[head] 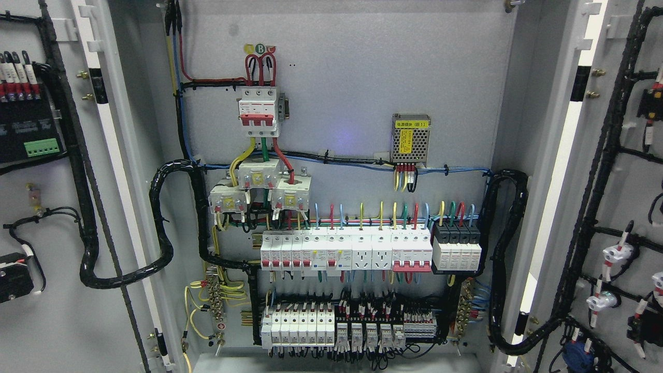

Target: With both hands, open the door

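Both grey metal cabinet doors are seen swung fully open, the left door (57, 217) at the picture's left edge and the right door (616, 207) at its right, their inner faces carrying black wiring looms. Between them the grey back panel (352, 77) with white circuit breakers (344, 251) is exposed. Neither robot hand is in view, so their state cannot be told.

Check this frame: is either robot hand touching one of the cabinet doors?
No. Both doors, the left door and the right door, stand swung open with the wired panel exposed, and no hand is in view.
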`<state>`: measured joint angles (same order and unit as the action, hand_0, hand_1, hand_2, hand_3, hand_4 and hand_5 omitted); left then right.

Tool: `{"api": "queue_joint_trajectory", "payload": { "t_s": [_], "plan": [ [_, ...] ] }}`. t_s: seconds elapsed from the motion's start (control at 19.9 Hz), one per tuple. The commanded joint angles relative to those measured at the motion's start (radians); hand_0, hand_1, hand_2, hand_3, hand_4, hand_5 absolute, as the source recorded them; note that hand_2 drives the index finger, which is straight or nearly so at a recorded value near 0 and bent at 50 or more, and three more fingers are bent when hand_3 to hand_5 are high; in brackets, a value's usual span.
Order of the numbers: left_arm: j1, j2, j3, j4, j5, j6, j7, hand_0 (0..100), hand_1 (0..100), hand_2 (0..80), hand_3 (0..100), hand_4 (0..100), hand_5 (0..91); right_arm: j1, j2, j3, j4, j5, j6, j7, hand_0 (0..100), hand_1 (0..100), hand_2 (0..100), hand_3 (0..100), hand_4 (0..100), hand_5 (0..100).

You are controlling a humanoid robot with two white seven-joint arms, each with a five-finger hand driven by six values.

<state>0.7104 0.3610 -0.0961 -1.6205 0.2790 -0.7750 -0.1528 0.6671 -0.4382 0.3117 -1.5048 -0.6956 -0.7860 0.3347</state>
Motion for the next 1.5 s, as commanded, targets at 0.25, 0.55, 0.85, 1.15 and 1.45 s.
{"api": "queue_joint_trajectory", "payload": {
  "t_s": [0.25,0.55,0.85,1.15,1.45],
  "plan": [
    [-0.159,-0.053,-0.039,0.940,-0.192,0.219,-0.059,12,39,0.0,0,0,0.0,0.045,0.261,0.227,0.912,0.070,-0.130,0.000,12,39,0,0,0,0],
    [-0.261,-0.160,-0.065,1.070,-0.198,0.575,-0.056,12,39,0.0,0,0,0.0,-0.193,0.475,0.216,1.426,0.085,-0.006,-0.010,12,39,0,0,0,0],
    [-0.361,-0.286,-0.070,1.240,-0.213,0.796,-0.056,12,39,0.0,0,0,0.0,-0.300,0.516,0.216,1.494,0.090,0.308,-0.115,12,39,0,0,0,0],
    [-0.437,-0.370,0.077,1.363,-0.219,0.796,-0.060,12,39,0.0,0,0,0.0,-0.389,0.536,0.214,1.486,0.188,0.497,-0.215,12,39,0,0,0,0],
    [-0.470,-0.390,0.085,1.442,-0.219,0.796,-0.054,12,39,0.0,0,0,0.0,-0.477,0.538,0.214,1.482,0.192,0.697,-0.249,12,39,0,0,0,0]
  ]
}}
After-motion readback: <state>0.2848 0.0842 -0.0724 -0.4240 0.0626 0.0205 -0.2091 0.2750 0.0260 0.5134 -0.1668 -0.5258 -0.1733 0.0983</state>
